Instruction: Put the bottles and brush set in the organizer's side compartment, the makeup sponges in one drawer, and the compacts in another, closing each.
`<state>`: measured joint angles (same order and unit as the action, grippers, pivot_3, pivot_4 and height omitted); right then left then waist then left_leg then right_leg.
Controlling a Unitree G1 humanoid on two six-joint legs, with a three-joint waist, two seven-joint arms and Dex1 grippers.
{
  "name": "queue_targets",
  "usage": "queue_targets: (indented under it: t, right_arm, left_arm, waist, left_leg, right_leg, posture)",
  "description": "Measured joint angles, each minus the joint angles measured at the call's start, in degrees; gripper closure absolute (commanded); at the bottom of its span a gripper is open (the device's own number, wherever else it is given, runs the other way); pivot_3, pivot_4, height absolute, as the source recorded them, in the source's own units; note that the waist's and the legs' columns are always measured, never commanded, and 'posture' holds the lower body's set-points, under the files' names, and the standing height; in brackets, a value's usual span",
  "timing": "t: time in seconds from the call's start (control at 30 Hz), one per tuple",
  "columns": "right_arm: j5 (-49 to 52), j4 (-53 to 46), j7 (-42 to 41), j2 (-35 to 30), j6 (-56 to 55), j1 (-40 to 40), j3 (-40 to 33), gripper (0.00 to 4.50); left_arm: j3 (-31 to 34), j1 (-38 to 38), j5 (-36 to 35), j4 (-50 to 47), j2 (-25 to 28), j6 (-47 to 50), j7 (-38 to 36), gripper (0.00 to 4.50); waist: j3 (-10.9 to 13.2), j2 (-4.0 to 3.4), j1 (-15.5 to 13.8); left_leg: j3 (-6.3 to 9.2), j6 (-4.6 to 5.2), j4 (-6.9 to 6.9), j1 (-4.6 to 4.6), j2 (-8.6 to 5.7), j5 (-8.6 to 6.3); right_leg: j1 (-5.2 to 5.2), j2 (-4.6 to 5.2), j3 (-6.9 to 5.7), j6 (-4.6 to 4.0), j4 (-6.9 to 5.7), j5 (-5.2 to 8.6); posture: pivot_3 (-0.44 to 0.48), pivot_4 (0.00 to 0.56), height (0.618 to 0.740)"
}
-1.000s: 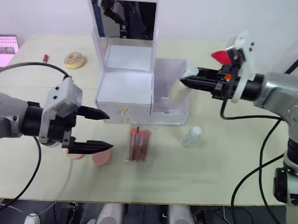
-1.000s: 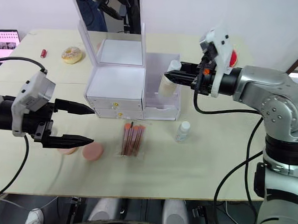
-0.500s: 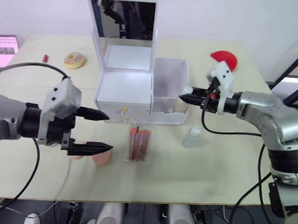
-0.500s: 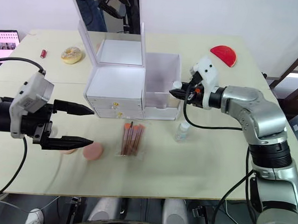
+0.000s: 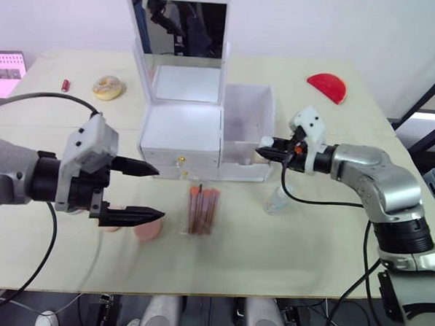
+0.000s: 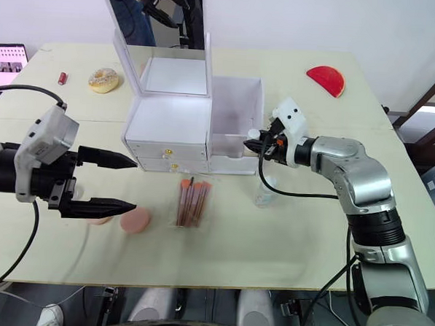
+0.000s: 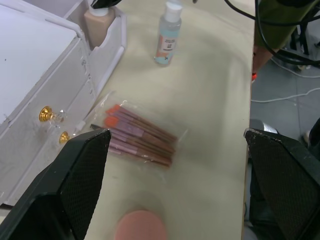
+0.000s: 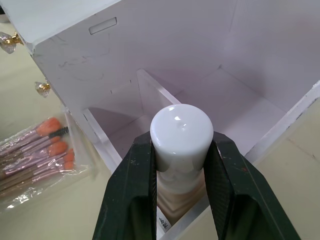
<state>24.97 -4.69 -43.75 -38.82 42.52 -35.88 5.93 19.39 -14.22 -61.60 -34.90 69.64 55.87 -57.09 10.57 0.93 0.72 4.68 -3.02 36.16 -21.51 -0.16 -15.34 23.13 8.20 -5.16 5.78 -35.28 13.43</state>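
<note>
Right hand: the right hand is pinching the beige foundation bottle with the white cap just under the cap, one black finger on each side, and the bottle's base is down inside the front slot of the side compartment.
Side compartment: the open white plastic bin on the robot's right of the white drawer organizer; a thin divider sets off its front slot, and the rear section looks bare.
Left hand: the left hand hangs spread wide above the bench, holding nothing, over the near-left part of the scene.
Brush set: the clear packet of pink-handled, orange-tipped brushes lies flat on the bench just in front of the organizer's two gold-knobbed drawers, both shut.
Second bottle: a small clear bottle with a white cap stands on the bench in front of the compartment, not yet stowed.
Sponges: a round pink makeup sponge rests beside the brush packet, another pink one partly hidden under the left hand.
Doing it well: I'd judge the bottle should be settled upright on the slot floor before release; part the fingers only enough to free the cap, then lift straight up so nothing tips.
Watch for: the bottle leaning on the divider, and the clear bottle close beneath the right forearm.
</note>
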Motion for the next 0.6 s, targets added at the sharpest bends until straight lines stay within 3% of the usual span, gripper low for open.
queue_targets:
  t: [0.2,0.23,0.4,0.6]
  right_arm:
    - [0.3,0.1,-0.9,1.2,-0.6,0.0,-0.3,0.25]
    - [0.5,0.0,-1.0,1.3,-0.6,0.0,-0.5,0.03]
    - [2.3,-0.2,-0.6,0.9,1.6,-0.6,-5.0,0.03]
    - [8.3,-5.9,-2.2,-6.2,7.2,-1.0,-14.4,0.03]
  left_arm:
    - [0.0,-0.1,-0.2,0.0,0.0,0.0,0.2,0.00]
    - [0.0,-0.1,-0.2,0.0,0.0,0.0,0.2,0.00]
    - [0.0,-0.1,-0.2,0.0,0.0,0.0,0.3,0.00]
    - [2.0,2.1,-0.4,1.2,-1.0,0.1,0.7,0.00]
  waist:
    - [0.0,0.00,0.0]
    - [0.0,0.00,0.0]
    - [0.0,0.00,-0.1]
    - [0.0,-0.05,-0.1]
  left_leg:
    - [0.00,0.00,0.03,0.02,0.03,0.00]
    - [0.02,0.00,0.06,0.02,0.03,0.00]
    - [0.04,-0.02,0.08,0.01,0.03,0.01]
    - [0.04,-0.01,-0.09,-0.01,0.05,0.01]
  right_leg:
    - [-0.01,-0.27,0.32,-0.03,0.00,-0.02]
    - [-0.01,-0.38,0.50,-0.03,0.00,-0.02]
    - [-0.02,-0.50,0.69,-0.08,0.02,-0.03]
    - [0.06,-0.54,0.70,0.01,0.06,0.00]
  posture:
    - [0.000,0.150,0.739]
    - [0.000,0.150,0.739]
    - [0.000,0.150,0.739]
    - [0.000,0.150,0.739]
